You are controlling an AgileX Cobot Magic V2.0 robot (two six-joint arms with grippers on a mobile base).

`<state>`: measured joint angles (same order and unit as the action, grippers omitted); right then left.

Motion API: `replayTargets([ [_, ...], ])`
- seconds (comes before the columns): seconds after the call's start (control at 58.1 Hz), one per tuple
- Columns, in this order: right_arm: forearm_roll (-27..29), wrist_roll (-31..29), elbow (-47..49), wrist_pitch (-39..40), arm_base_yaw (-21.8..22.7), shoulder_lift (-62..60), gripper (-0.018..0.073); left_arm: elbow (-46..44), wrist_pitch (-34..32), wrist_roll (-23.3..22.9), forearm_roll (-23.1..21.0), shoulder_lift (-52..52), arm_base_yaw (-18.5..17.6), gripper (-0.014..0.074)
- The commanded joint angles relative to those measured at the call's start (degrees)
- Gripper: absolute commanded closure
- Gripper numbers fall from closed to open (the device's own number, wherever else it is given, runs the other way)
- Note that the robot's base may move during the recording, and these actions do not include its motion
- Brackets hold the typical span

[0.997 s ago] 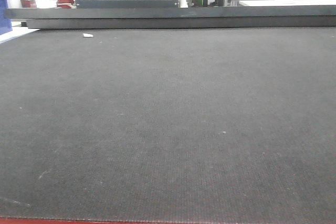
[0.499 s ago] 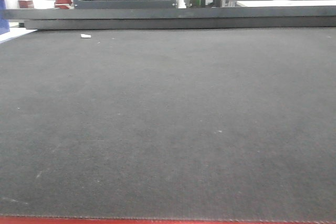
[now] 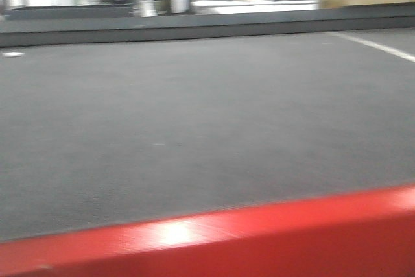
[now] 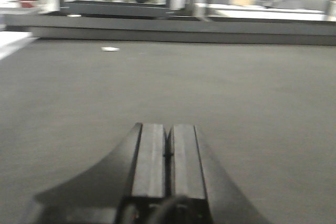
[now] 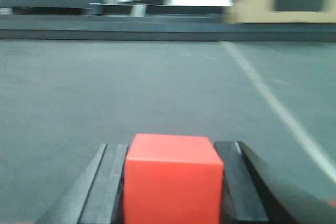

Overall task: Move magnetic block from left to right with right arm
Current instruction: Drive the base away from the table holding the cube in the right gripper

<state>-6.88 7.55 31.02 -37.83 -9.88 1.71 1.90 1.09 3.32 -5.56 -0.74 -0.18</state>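
magnetic block (image 5: 173,179) tight between right gripper (image 5: 171,149) fingers (image 5: 107,182), low over dark mat (image 5: 131,87); left gripper (image 4: 168,129) fingers (image 4: 149,156) together

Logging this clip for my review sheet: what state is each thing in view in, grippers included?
magnetic block: clamped between the right gripper's fingers, sitting square.
right gripper: shut on the magnetic block.
left gripper: shut, jaws pressed together, holding nothing.
white scrap: lying loose on the dark mat.
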Motion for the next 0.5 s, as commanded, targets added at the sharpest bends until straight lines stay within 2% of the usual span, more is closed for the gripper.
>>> replayTargets([
  [0.0, -0.48, -0.44, 1.52, 5.14, 0.45, 0.92, 0.0323, 0.44, -4.80, -0.34, -0.27, -0.70, -0.01, 0.0722],
  [0.482, -0.48, -0.44, 1.52, 5.14, 0.45, 0.92, 0.0323, 0.44, -4.80, -0.34, -0.27, -0.70, -0.01, 0.0722],
])
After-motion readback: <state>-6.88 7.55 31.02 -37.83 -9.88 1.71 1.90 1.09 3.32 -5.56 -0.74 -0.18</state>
